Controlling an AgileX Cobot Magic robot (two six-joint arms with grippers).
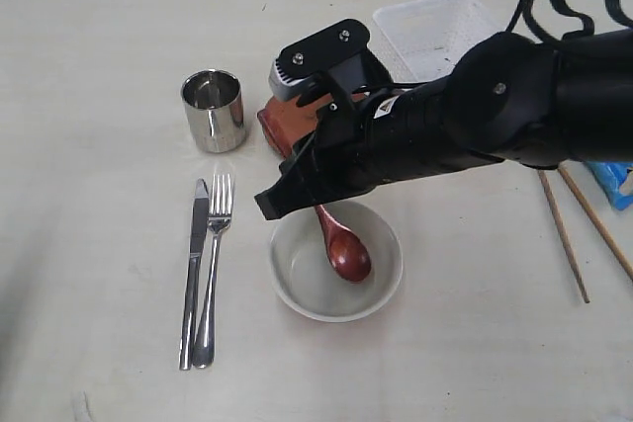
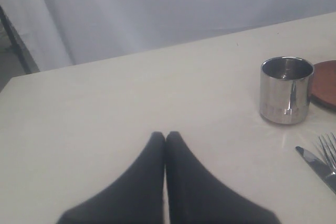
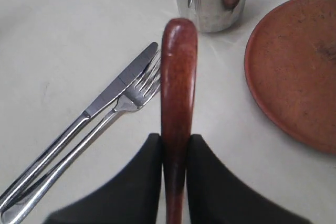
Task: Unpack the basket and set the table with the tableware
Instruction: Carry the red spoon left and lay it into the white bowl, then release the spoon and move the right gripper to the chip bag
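Dark red wooden spoon [image 1: 344,252] is pinched by its handle in the right gripper's [image 3: 175,139] narrow jaws. Its long axis slants down, so its head sits inside the pale grey-green round bowl [image 1: 300,286] just beneath. The left gripper [image 2: 166,136] rests closed, well apart.

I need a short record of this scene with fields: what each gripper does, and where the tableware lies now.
right gripper: shut on the spoon handle
spoon head: inside the bowl rim; contact unclear
left gripper: shut, empty
knife and fork: side by side, left of the bowl
cup: upright, beside the plate
chopsticks: right of the bowl
basket: at the back
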